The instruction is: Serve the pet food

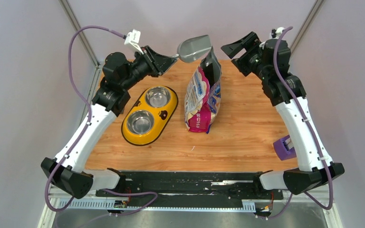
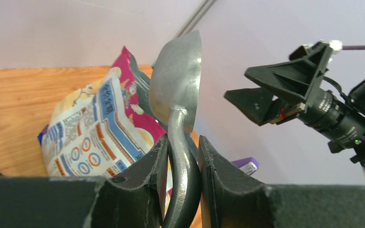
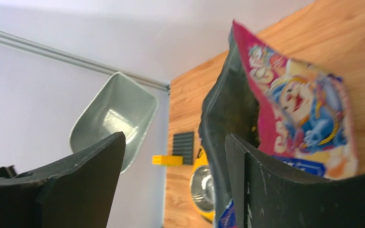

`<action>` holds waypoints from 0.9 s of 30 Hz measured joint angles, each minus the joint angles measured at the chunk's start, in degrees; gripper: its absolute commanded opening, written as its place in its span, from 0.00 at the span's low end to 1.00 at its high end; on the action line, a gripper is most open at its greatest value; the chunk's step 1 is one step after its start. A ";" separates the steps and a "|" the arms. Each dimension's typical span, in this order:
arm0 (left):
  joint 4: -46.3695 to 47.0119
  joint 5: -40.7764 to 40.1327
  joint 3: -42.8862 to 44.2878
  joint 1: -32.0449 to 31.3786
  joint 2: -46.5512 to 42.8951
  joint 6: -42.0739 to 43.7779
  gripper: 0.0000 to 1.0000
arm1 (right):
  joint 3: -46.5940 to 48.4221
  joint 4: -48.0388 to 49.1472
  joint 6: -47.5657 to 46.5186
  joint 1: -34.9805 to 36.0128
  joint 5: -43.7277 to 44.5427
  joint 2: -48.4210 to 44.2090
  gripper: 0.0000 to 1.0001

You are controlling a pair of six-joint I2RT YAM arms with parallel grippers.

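Note:
The pink-and-blue pet food bag point(image 1: 203, 95) stands upright mid-table with its top open; it also shows in the left wrist view point(image 2: 100, 133) and the right wrist view point(image 3: 294, 104). No kibble shows; the inside of the bag is dark. My left gripper point(image 1: 172, 57) is shut on the handle of the grey scoop point(image 1: 195, 49), holding it in the air just left of the bag's mouth. The handle sits between the fingers point(image 2: 183, 166). The scoop bowl point(image 3: 114, 114) looks empty. My right gripper point(image 1: 232, 51) is open and empty in the air, just right of the bag's top point(image 3: 173, 142).
The yellow double-bowl feeder point(image 1: 167, 112) lies left of the bag; both steel bowls are empty. A purple object point(image 1: 284, 148) sits at the table's right edge. A yellow brick point(image 3: 168, 160) and a dark studded plate point(image 3: 183, 147) show beyond the feeder in the right wrist view.

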 measured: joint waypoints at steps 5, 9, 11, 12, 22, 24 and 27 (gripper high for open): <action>-6.10 -1.01 3.82 2.16 -1.07 1.01 0.00 | 6.58 -5.81 -9.77 -3.23 -0.52 1.64 0.76; -11.08 -0.90 6.80 3.30 -1.49 2.54 0.00 | 10.08 -10.05 -15.91 -4.07 -2.34 5.31 0.73; -13.09 -0.72 7.69 3.56 -1.53 3.52 0.00 | 10.49 -11.82 -17.99 -4.07 -3.76 7.54 0.70; -14.14 -0.61 7.93 3.61 -1.55 3.96 0.00 | 10.62 -12.98 -19.04 -4.07 -4.63 9.11 0.69; -18.95 0.90 7.96 3.63 -1.62 5.44 0.00 | 11.93 -20.90 -23.82 -3.28 -9.07 19.58 0.55; -19.17 1.36 7.96 3.63 -1.62 5.46 0.00 | 13.16 -21.51 -24.55 -2.93 -9.05 20.46 0.52; -19.32 2.14 7.96 3.63 -1.62 5.46 0.00 | 15.87 -22.67 -25.51 -2.54 -8.76 21.90 0.44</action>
